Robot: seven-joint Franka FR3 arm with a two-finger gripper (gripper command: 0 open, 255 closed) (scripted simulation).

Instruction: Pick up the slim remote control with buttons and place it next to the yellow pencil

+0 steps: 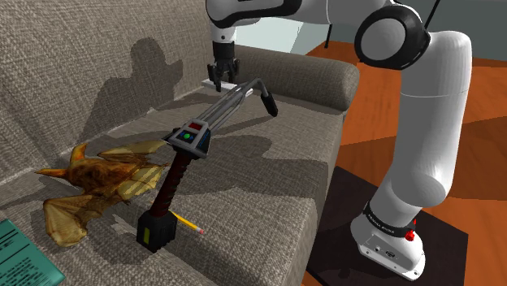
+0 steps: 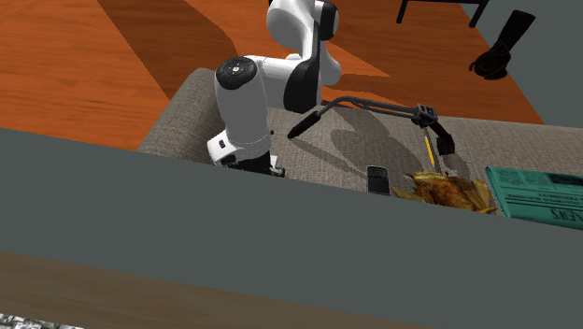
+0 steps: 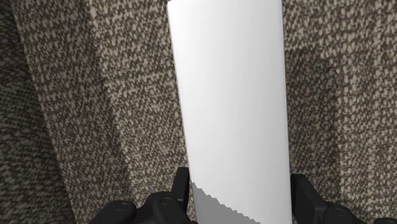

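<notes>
Grasp stage: gripper (image 1: 220,78) clasps white remote (image 3: 232,95), well apart from yellow pencil (image 1: 188,221); lift, carry, placement remain.

End effector (image 3: 240,184) clasps a plain white remote (image 3: 232,95) over woven sofa fabric (image 3: 95,95).

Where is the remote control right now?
Shoulder view, upper middle: the white remote is by the far armrest, held in the gripper.

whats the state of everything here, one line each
pincer: shut on the remote
remote: white, clasped at its long edges
yellow pencil: lying flat on the sofa seat
grabber tool: lying across the seat
dragon figure: sprawled flat, wings spread
teal book: closed, lying flat
</notes>
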